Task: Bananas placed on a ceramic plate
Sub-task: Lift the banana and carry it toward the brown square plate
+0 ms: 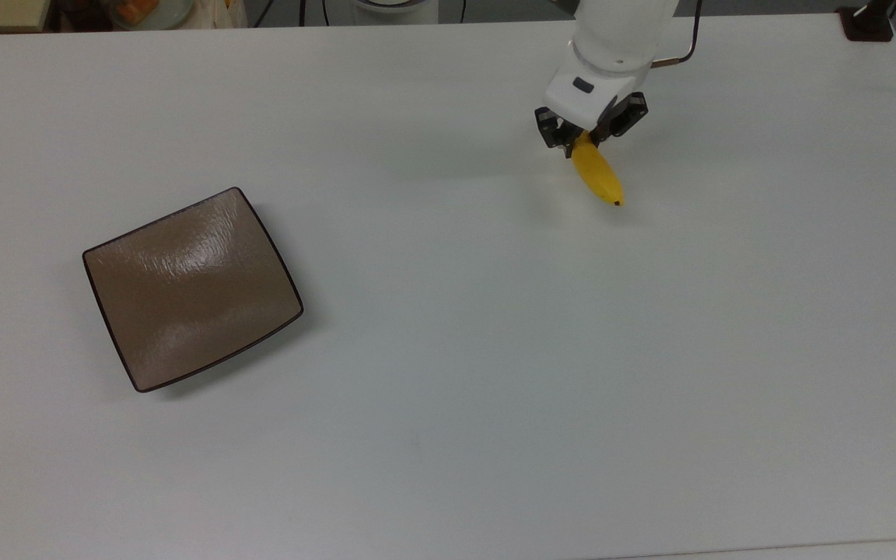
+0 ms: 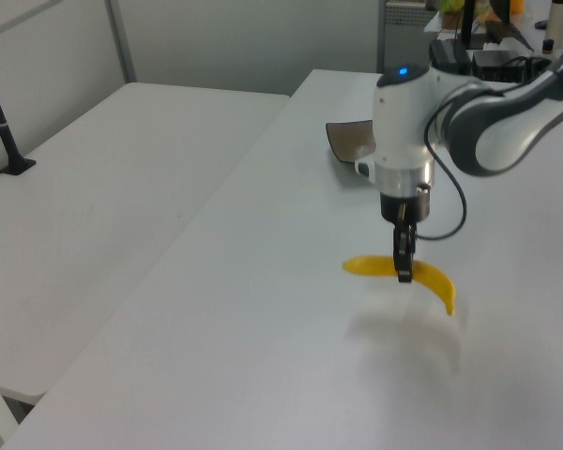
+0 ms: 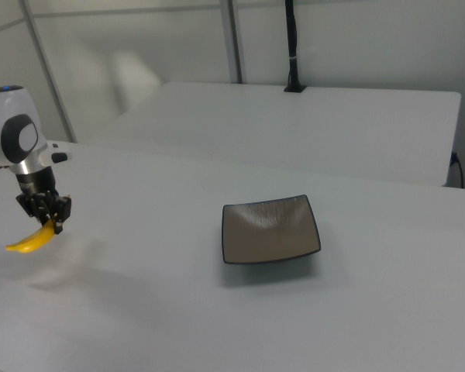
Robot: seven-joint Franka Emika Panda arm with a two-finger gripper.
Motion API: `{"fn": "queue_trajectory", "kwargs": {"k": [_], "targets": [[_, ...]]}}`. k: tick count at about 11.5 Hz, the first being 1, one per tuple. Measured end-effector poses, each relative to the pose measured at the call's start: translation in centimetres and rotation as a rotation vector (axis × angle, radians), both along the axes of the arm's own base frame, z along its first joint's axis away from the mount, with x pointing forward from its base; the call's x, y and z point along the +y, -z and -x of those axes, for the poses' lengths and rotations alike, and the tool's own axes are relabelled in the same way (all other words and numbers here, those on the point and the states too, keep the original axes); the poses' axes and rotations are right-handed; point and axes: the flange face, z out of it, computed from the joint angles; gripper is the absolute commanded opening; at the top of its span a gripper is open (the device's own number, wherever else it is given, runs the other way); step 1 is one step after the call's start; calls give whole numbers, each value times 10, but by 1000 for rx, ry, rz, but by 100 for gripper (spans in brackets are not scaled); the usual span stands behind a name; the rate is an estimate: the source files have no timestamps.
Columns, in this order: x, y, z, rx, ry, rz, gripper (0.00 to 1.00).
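The white table (image 1: pixel 448 435) spreads wide; the ceramic plate (image 1: pixel 191 288) sits well off toward the top view's left — my carry heads that way. My gripper (image 1: pixel 584 138) clamps 1 banana (image 1: pixel 597 175) around its middle, lifted clear.

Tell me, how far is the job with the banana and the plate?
Done: the gripper has its fingers shut on the curved yellow banana. In hand: the banana hangs above its shadow on the white table. Left: carrying it to the bare glossy brown square plate.
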Motion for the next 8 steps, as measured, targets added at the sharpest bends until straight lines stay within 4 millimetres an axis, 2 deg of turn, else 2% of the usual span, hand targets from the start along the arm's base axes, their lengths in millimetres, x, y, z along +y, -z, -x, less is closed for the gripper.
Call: {"fn": "queue_trajectory", "kwargs": {"k": [1, 2, 4, 7, 8], "targets": [[-8, -11, -6, -10, 0, 1, 11], [-24, -27, -16, -17, -3, 8, 11], [-66, -54, -39, -13, 2, 29, 10], [-127, -70, -66, -26, 19, 41, 10], [-159, -70, -76, -28, 35, 49, 10]]}}
